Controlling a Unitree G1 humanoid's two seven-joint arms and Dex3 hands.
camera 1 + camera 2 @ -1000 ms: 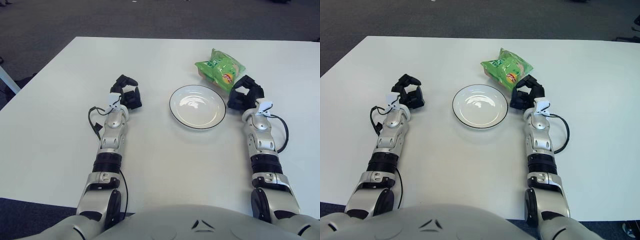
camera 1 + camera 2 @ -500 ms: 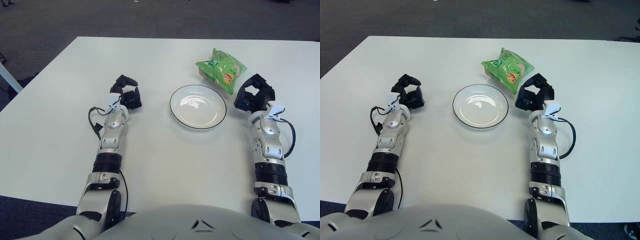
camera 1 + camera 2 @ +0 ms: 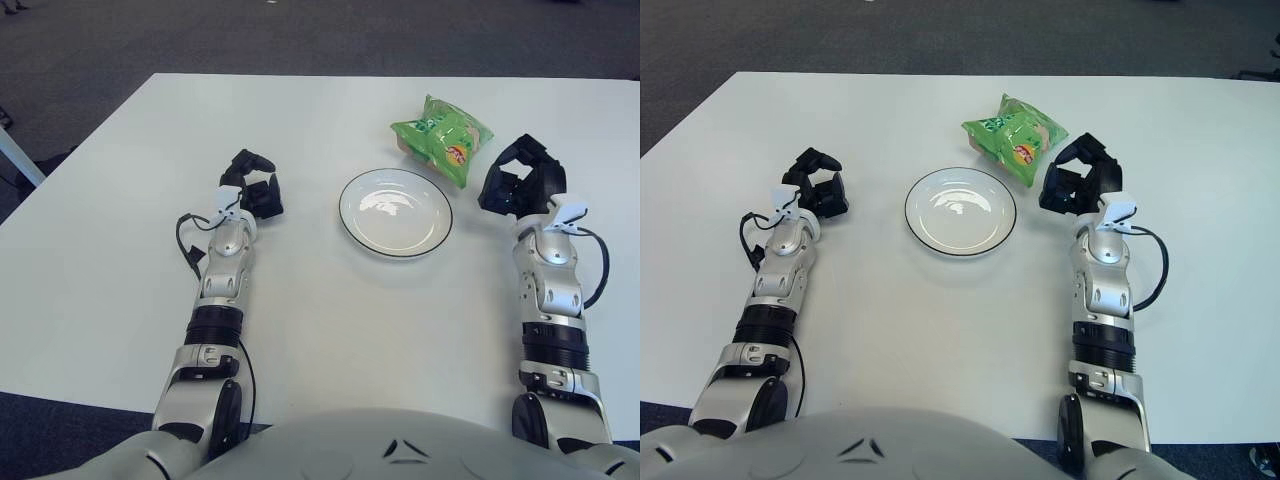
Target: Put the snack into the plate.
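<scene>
a white table (image 3: 330,340) is seen from above, with both arms of the robot laid out over it. a green snack bag (image 3: 441,139) is found lying on the table surface, beyond the plate (image 3: 395,213) and toward its right side. the bag is placed just beside the plate's far right rim; whether the two are touching cannot be told. the bag is not in the plate. the plate is white with a thin dark rim and is set near the middle of the table, with nothing shown inside it.

the right hand (image 3: 521,180) is positioned to the right of the snack bag, close beside it and apart from it. its fingers (image 3: 1092,150) are curled in toward each other, with the opening turned toward the bag, and nothing is held in them. the right hand is also seen to the right of the plate, clear of its rim.

the left hand (image 3: 252,185) is noted to the left of the plate, well apart from it. its fingers are curled in toward each other and nothing is gripped. a dark cable (image 3: 188,243) is seen looped beside the left forearm.
</scene>
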